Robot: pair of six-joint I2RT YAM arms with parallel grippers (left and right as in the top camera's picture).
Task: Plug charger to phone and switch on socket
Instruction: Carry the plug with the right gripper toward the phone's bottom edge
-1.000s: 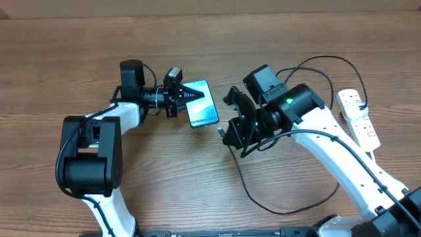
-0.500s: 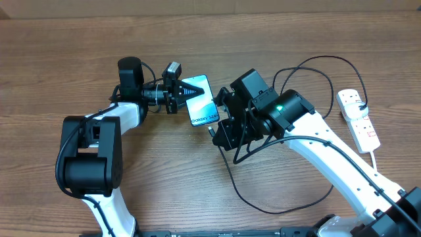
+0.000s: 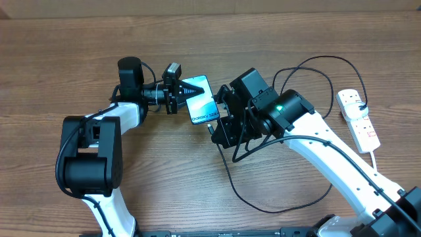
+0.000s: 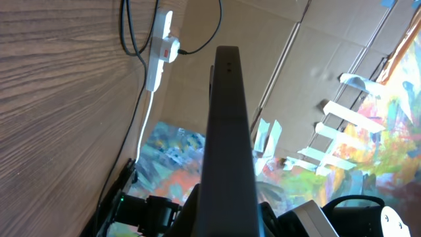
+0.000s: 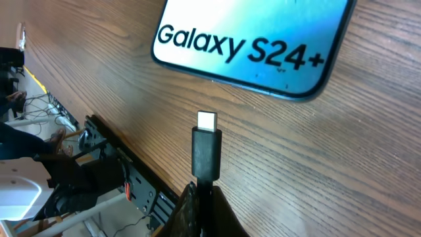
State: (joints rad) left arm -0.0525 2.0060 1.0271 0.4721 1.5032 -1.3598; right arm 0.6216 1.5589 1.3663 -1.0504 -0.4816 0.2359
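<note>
Black charger tip, pinched in the right gripper, pointed at the short edge of the phone just ahead; left gripper clamped the phone.

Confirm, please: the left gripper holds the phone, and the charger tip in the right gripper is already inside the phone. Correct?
Not inside: the right wrist view shows the charger tip short of the phone, bare table between them. The rest stands.

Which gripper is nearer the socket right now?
Right. The right gripper, holding the charger, sits mid-table to the left of the socket. The left gripper, clamped on the phone, is even farther left.
</note>
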